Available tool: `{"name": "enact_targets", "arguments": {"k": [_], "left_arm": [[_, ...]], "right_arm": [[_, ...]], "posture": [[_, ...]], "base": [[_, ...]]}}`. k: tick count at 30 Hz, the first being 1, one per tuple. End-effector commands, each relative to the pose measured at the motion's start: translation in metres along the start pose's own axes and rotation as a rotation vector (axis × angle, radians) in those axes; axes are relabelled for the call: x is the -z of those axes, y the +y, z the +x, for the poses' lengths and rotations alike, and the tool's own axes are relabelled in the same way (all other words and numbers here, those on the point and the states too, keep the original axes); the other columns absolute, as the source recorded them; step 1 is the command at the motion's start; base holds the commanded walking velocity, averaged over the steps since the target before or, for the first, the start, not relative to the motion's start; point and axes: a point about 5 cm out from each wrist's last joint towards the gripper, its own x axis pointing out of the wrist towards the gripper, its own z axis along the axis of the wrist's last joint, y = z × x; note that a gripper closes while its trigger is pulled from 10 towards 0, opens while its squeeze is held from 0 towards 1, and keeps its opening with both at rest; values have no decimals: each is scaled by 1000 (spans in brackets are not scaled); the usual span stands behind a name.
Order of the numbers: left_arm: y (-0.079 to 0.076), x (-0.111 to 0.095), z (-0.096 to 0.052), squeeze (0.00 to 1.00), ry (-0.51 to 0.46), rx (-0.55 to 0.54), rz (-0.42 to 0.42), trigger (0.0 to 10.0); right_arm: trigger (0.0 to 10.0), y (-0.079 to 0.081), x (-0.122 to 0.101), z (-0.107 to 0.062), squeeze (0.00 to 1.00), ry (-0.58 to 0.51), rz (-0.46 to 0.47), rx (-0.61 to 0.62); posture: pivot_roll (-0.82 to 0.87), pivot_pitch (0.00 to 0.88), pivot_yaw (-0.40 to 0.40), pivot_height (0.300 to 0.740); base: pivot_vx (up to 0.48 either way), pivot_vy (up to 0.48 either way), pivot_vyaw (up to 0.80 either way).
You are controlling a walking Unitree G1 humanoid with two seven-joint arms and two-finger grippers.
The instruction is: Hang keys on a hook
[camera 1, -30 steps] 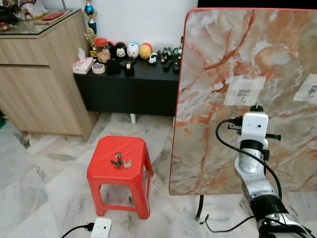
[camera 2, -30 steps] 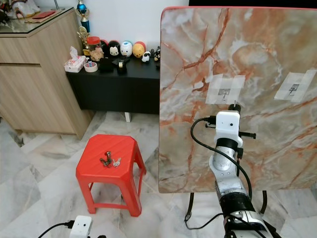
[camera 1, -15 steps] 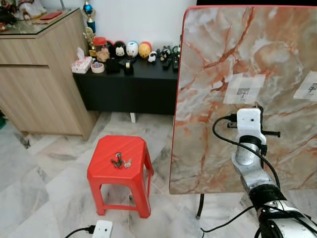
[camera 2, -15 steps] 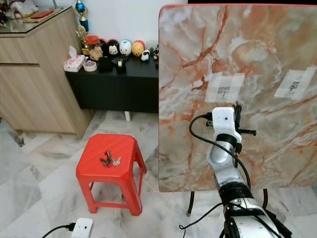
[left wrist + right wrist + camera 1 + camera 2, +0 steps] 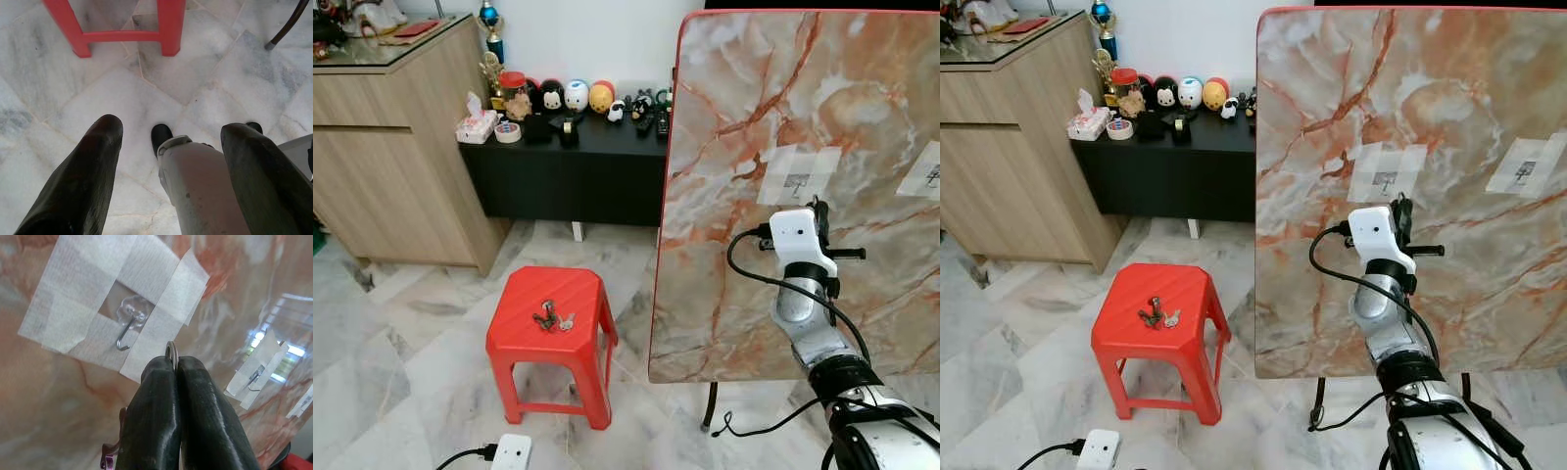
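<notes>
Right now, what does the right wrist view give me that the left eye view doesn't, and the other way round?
Right wrist view: the right claw pinched shut on a key ring, close to the metal hook but apart from it. Left eye view: the red stool with a bunch of keys lying on it, the black bench and the wooden cabinet. Both: the marble board and the taped patch around that hook.
</notes>
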Motion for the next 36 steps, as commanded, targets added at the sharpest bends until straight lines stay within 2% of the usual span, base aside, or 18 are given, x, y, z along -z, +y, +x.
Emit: {"name": "enact_targets", "arguments": {"k": [1, 12, 21, 29, 36], "left_arm": [[-4, 4, 0, 0, 24, 7, 1, 10000], [-10, 0, 2, 0, 4, 14, -3, 10000], [-6, -3, 2, 0, -12, 10, -6, 10000], [-4, -1, 1, 0, -6, 7, -3, 10000], [-5, 2, 0, 0, 9, 5, -5, 10000]], "right_arm": [[10000, -3, -8, 8, 0, -16, -16, 2], [10000, 1, -14, 11, 0, -39, -27, -31], [10000, 3, -15, 12, 0, -44, -57, -59], [10000, 4, -17, 14, 0, -30, -48, -72], [10000, 0, -18, 18, 0, -26, -44, -42]], "posture": [[13, 5, -13, 740], [15, 2, -15, 740], [19, 2, -18, 740], [18, 1, -16, 740], [18, 0, -18, 740]], "base": [[0, 0, 0], [0, 0, 0], [0, 0, 0], [0, 0, 0], [0, 0, 0]]}}
